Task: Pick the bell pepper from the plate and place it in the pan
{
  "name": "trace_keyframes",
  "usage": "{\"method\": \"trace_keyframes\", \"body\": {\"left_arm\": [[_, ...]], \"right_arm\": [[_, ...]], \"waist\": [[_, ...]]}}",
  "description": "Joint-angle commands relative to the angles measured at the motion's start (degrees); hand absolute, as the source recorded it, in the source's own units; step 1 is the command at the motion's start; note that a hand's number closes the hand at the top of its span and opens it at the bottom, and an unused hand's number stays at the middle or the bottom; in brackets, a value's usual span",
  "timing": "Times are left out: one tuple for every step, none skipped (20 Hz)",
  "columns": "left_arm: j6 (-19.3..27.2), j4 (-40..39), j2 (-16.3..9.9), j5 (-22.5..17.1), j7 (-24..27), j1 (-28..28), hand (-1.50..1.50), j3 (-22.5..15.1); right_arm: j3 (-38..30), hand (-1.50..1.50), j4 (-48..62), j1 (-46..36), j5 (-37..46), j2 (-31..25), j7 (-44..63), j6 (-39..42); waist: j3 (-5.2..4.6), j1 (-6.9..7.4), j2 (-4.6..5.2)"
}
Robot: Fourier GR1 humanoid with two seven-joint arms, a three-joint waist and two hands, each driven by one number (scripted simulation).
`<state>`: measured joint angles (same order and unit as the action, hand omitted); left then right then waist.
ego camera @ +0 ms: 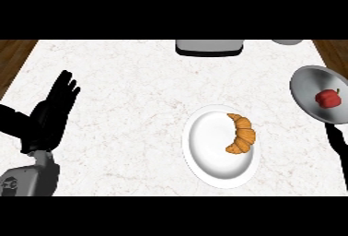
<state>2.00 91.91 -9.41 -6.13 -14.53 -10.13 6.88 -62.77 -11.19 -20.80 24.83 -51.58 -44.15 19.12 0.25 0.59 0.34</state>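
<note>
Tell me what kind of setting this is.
Probably a kitchen counter: a white marbled countertop carries a round white plate with a golden-brown croissant and a grey metal pan holding a red bell pepper.

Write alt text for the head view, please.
A red bell pepper sits in a grey pan at the counter's right edge, and a croissant lies on a white plate near the middle. The left hand rests open at the left, fingers up; the right hand is not in view.
</note>
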Motion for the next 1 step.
{"method": "trace_keyframes", "body": {"left_arm": [[1.3, 1.81, 2.27, 2.05, -0.93, 0.81, 0.0, -3.19]], "right_arm": [[1.23, -1.5, -0.06, 0.85, -0.77, 1.44, -1.47, -0.54]], "waist": [[0.06, 0.41, 0.05]]}}
